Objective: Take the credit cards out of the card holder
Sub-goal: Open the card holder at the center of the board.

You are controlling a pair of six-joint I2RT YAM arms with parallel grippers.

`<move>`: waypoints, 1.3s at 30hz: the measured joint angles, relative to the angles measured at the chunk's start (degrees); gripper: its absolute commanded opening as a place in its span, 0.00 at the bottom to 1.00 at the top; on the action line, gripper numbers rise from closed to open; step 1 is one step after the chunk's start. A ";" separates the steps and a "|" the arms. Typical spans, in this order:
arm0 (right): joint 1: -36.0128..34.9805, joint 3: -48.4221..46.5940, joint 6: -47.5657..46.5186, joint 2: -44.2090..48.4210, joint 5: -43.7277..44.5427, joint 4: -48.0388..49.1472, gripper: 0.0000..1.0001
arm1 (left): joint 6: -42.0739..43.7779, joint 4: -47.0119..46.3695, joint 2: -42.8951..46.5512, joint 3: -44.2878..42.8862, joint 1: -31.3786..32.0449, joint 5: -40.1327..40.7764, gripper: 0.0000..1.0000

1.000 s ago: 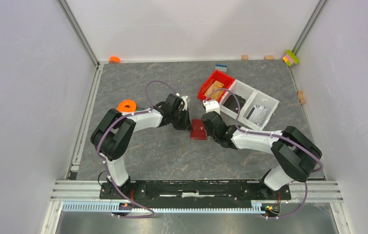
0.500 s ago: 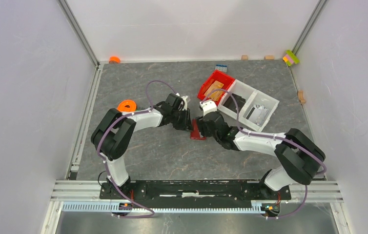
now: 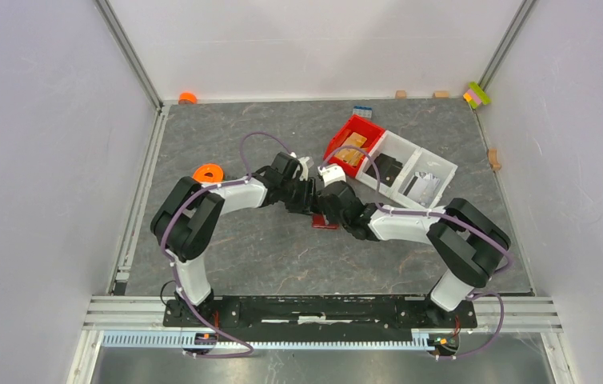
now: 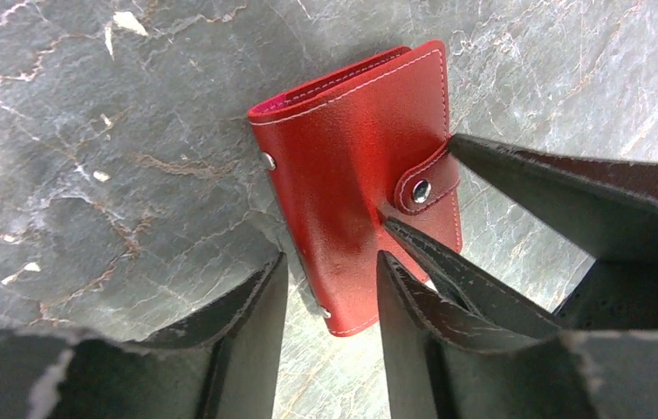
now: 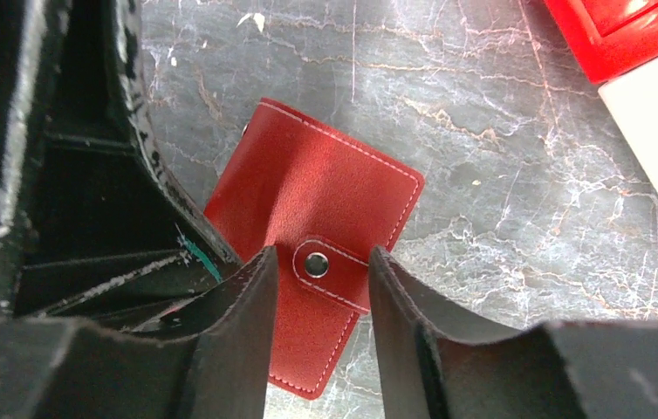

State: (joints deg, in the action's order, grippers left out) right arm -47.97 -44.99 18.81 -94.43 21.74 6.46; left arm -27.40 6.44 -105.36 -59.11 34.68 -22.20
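Top external: one snapped-shut card holder (image 3: pixel 324 224) lies on the table (image 3: pixel 226 120). At its 1 o'clock stand one red bin (image 3: pixel 365 126) holding tan pieces (image 3: pixel 352 146) and one white bin (image 3: pixel 430 152). Left gripper (image 4: pixel 330 262) and right gripper (image 5: pixel 321 255), jaws spread, straddle the holder.

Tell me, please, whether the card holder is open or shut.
Shut: the card holder lies folded, its snap strap fastened across the cover.

Bright, even light (soft shadows)

Card holder (image 4: pixel 352 175) (snap fastened) lies shut, left fingers (image 4: pixel 247 349) parted over its near edge
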 measured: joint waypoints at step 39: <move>0.02 2.45 -0.22 4.28 -0.11 -1.27 0.73 | -0.02 0.96 -2.75 -2.71 -0.15 -2.38 0.02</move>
State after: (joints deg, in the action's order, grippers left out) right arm -47.94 -42.54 18.59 -90.15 21.63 5.19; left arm -27.42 7.40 -108.12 -61.82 34.52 -24.58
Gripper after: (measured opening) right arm 0.786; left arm 0.047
